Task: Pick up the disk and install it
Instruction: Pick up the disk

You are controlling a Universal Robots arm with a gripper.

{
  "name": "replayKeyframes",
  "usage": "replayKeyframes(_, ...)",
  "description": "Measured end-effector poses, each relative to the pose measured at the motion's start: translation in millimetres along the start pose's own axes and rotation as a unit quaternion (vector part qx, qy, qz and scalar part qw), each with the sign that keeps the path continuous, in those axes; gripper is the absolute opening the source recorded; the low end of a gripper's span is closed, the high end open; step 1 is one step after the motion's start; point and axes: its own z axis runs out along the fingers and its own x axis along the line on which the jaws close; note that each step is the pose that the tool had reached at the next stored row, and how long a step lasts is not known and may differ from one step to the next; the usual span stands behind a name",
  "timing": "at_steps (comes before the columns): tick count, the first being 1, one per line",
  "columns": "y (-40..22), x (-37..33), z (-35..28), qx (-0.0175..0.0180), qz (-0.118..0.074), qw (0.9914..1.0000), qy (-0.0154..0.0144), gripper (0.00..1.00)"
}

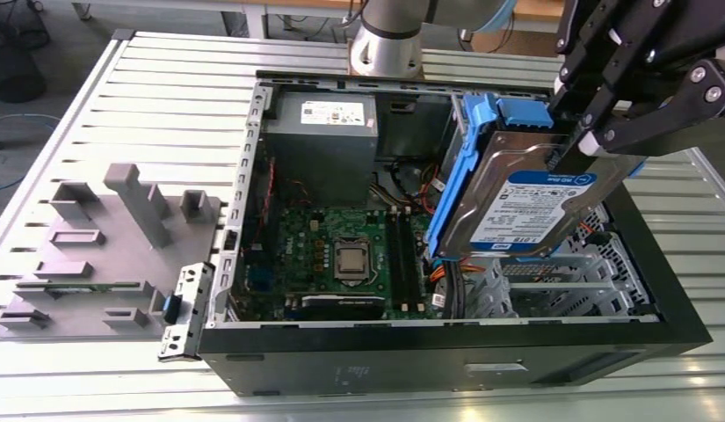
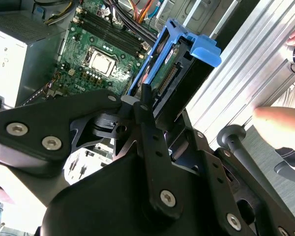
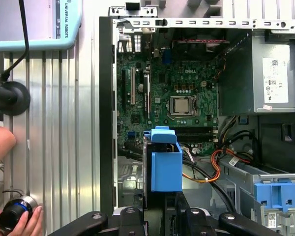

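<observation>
Above the open black tower computer case (image 1: 456, 352), toward 3 o'clock in the exterior view, the black linkage gripper (image 1: 597, 141) is clamped on the upper corner of the disk (image 1: 529, 204), a flat silver hard drive in a blue plastic carrier frame. The disk hangs steeply tilted over the perforated silver drive cage (image 1: 550, 281) at 5 o'clock. I cannot tell whether its lower edge touches anything. In the second wrist view the fingers (image 2: 146, 105) pinch the frame's edge near its connector end. The step in hand looks like carrying the disk to its bay. Doing it well probably means levelling the disk so the frame's sides run square to the cage rails. It should also be kept off the orange and black cables (image 3: 214, 164) that lie just beside it. The grip is on one corner, so the drive could swing if moved fast. As for writing, the disk's face bears a white-and-blue label. The grey power-supply box (image 1: 324, 132) at 12 o'clock carries a white sticker with dark print. The green motherboard (image 1: 338, 246) shows small white lettering.
</observation>
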Motion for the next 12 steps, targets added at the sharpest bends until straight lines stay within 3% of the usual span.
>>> replayKeyframes(7,-1.9,0.0,0.8,0.0,0.0,1.0,0.0001,0.35)
replayKeyframes(12,-8.9,-0.2,1.6,0.0,0.0,1.0,0.0,0.35)
